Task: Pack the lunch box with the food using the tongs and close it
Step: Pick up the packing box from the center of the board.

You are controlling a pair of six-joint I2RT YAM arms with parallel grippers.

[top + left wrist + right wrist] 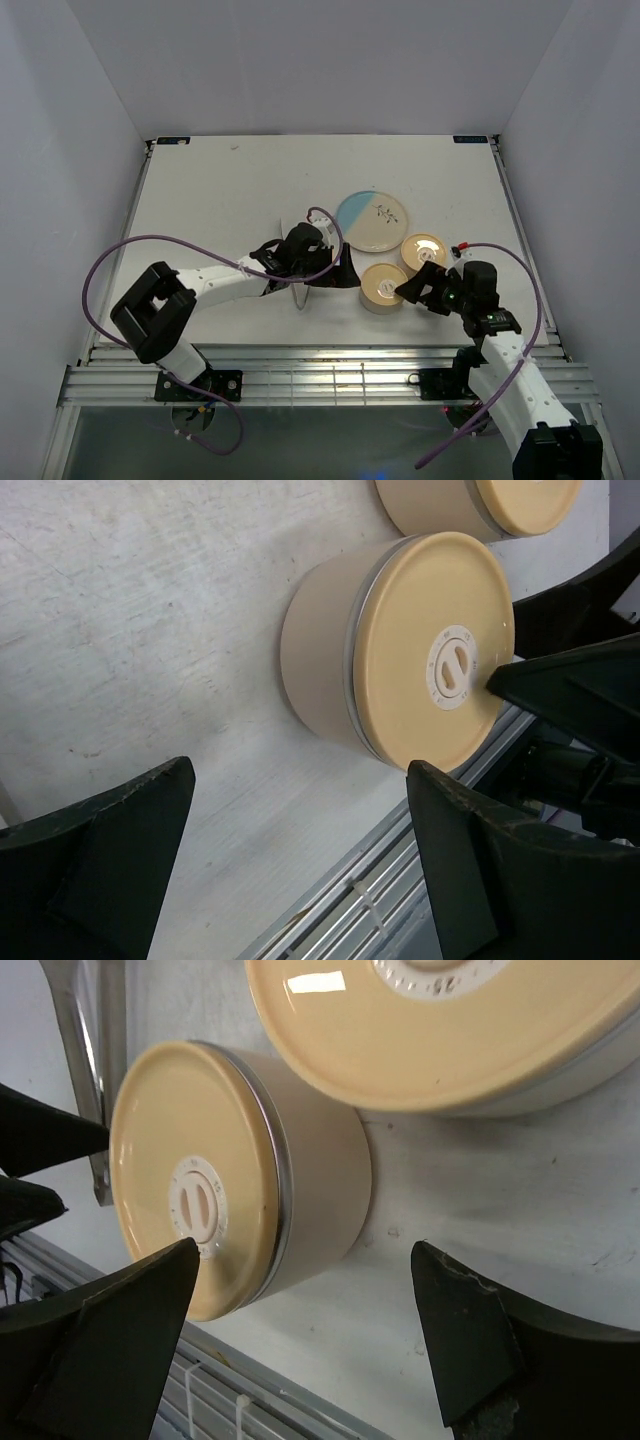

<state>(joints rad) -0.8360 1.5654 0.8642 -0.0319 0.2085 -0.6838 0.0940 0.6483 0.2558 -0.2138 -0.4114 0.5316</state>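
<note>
- Lunch box [384, 287] [400, 660] [230, 1170]: a round tan tub with its yellow lid on. It stands on the white table [220, 190], which fills the middle of the top view. The tub is right of the table's middle, toward the near edge.
- Left arm [215, 285] reaches in from 8 o'clock and right arm [520, 375] from 4 o'clock. They meet on either side of that tub.
- Blue-and-white plate [372, 221] lies at 12 o'clock from the tub, near it.
- Second tub [424, 250] [480, 505] [450, 1030], of the same make and also lidded, stands at 1 o'clock, just beside the first. Whether the two touch cannot be told.
- Left gripper [345, 272] [300, 860] sits at 9 o'clock from the first tub. Its jaws are spread wide with nothing between them, and the lid lies ahead of its fingertips.
- Right gripper [415, 285] [300, 1340] sits at 3 o'clock. Its jaws are also spread wide and empty, with the tub ahead of them and untouched.
- Tongs [297, 296] [90, 1070] lie flat on the table at 9 o'clock from the tub, just under the left gripper and in neither grip. The right wrist view shows their silver arms close together, and their tips are out of sight.
</note>
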